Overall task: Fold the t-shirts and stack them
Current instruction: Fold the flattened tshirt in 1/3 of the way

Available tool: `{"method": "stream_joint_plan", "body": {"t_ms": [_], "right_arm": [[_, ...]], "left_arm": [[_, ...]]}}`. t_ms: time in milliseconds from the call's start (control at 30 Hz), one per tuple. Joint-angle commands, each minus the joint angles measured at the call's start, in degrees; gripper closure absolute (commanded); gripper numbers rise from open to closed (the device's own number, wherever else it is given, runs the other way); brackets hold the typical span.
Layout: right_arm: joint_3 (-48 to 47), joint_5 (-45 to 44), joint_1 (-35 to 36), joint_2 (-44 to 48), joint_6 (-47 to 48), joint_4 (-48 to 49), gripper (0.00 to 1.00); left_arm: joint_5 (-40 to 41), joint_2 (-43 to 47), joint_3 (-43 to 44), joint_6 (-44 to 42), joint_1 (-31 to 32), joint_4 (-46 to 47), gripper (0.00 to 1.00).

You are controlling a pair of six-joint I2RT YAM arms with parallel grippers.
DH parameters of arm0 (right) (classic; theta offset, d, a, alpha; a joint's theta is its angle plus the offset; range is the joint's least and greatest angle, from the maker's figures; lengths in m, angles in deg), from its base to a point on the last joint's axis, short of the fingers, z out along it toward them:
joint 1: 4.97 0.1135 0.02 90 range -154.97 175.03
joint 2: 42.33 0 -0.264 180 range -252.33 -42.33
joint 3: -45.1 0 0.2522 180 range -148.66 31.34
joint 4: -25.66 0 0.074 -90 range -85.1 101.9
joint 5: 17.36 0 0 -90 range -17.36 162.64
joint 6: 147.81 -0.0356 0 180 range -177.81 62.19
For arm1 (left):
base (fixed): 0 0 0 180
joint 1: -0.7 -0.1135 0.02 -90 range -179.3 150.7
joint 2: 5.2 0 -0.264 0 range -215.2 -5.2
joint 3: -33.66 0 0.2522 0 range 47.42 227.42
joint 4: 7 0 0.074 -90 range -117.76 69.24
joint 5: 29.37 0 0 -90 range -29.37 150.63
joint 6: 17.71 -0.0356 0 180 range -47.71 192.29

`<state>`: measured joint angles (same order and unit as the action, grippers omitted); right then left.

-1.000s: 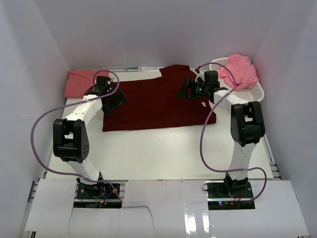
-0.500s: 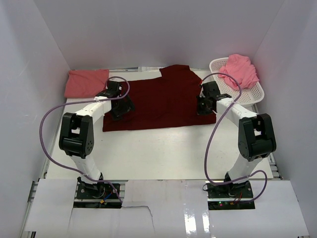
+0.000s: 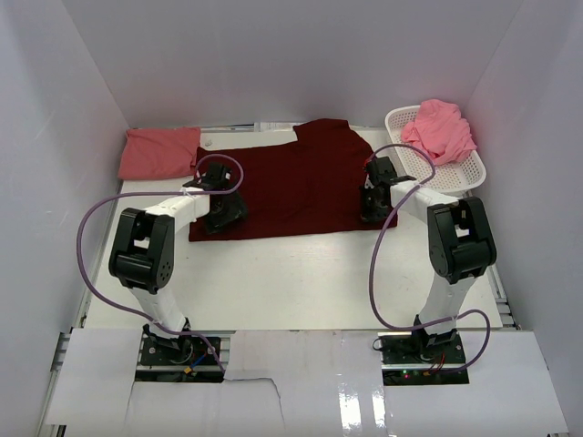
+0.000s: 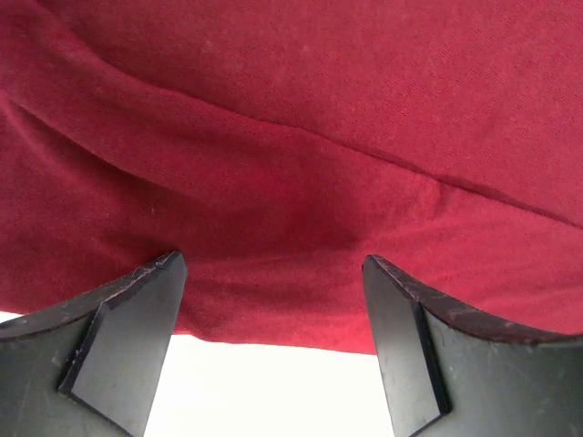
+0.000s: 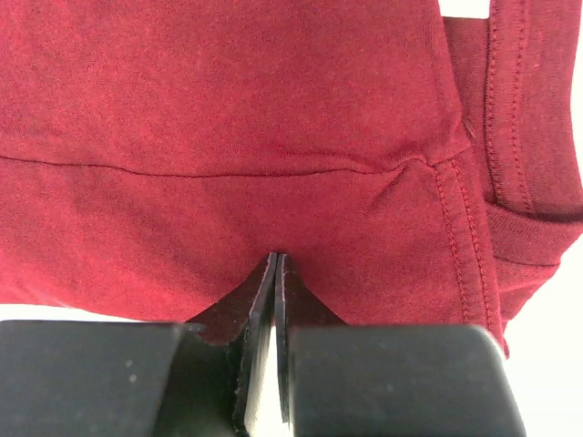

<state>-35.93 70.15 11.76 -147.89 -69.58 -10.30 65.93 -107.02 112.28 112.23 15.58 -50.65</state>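
A large dark maroon t-shirt [image 3: 291, 182] lies spread flat on the white table. My left gripper [image 3: 223, 214] [image 4: 271, 264] stands open at the shirt's near-left hem, and the cloth's edge runs between its fingers [image 4: 118, 337]. My right gripper [image 3: 372, 205] [image 5: 276, 259] is at the near-right hem beside the side seam, with its tips pressed together on the maroon cloth. A salmon t-shirt [image 3: 159, 152] lies folded at the back left. A lighter pink t-shirt [image 3: 442, 130] is heaped in the basket.
A white perforated basket [image 3: 465, 173] stands at the back right against the wall. White walls close in the table on three sides. Purple cables loop out from both arms over the table's near half [image 3: 291, 273].
Both arms have come down from the shirt's upper part to its near hem. The right gripper has gone from open to shut there. The left stays open.
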Motion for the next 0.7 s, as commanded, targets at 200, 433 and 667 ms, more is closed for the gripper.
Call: {"method": "stream_joint_plan", "body": {"t_ms": [200,433,667], "right_arm": [[11.27,-3.67,2.07,1.76,-5.8,-0.3,0.92],[25.67,-4.47,7.52,9.3,-12.91,-0.66,0.92],[34.57,-4.28,15.17,21.7,-23.99,-8.37,0.92]], "left_arm": [[9.73,-0.84,-4.12,2.77,4.19,-2.54,0.09],[9.73,4.86,-13.61,6.98,9.99,-3.5,0.09],[9.73,14.8,-21.52,15.94,19.22,-11.23,0.08]]}}
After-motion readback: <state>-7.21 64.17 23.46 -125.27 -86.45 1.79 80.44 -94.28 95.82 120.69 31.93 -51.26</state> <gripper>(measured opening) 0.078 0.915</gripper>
